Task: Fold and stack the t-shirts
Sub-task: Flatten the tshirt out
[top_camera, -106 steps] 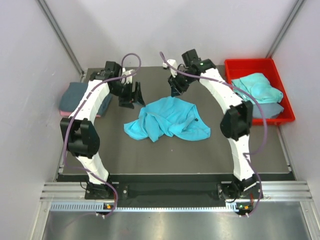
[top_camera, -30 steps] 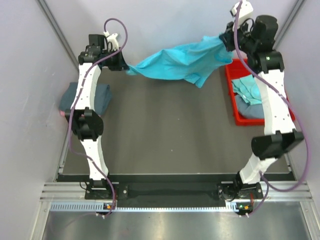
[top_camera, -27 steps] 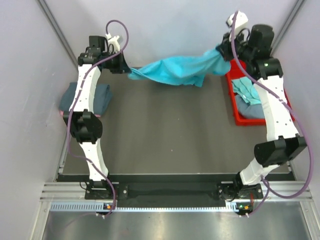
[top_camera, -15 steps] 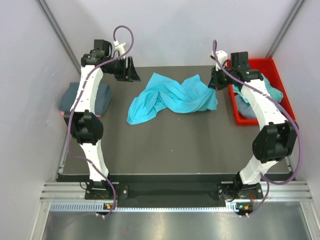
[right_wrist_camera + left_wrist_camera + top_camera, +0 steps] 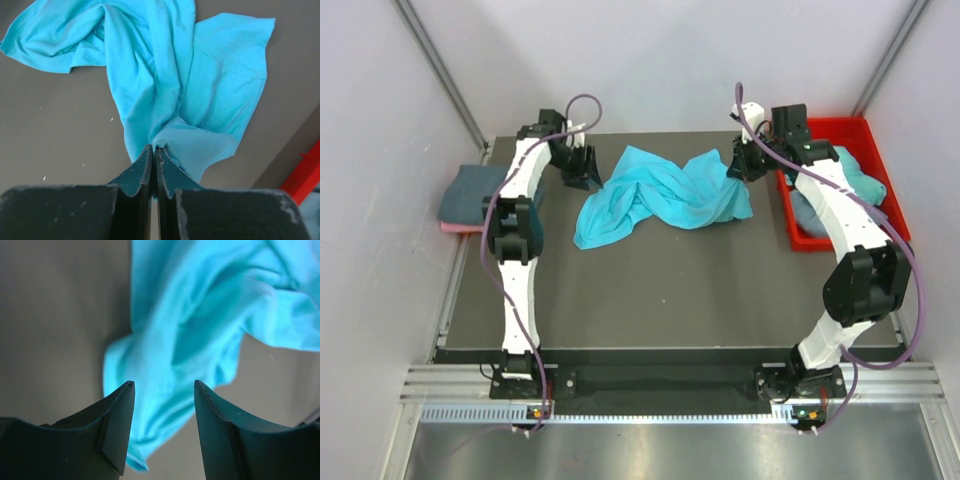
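Looking down from above, two white robot arms rise from the near edge of a dark counter (image 5: pixel 660 300), whose near half carries nothing but the arms reaching over it.

Past the middle, towards the far edge, a turquoise t-shirt (image 5: pixel 660 195) lies crumpled, twisted across its centre, one bunched end pointing to the near left.

At its left end the left claw (image 5: pixel 585 172) hovers with its jaws apart and holding nothing; its wrist camera shows cloth below the gap. At the shirt's right end the right claw (image 5: pixel 738 168) is clenched on a pinch of the fabric's edge, jaws almost meeting.

On the left edge rests a folded slate shirt (image 5: pixel 468 192) with a pink shirt (image 5: pixel 455 227) showing beneath it.

In the far right corner a red bin (image 5: pixel 820 128) holds a teal shirt (image 5: pixel 868 183), partly hidden by the right arm.

The turquoise shirt looks light, limp and thin, so it will likely sag, cling and twist rather than keep any shape. Hold is probably best taken at two matching corners, shoulders or hem, and the cloth pulled taut between them to flatten it before folding.
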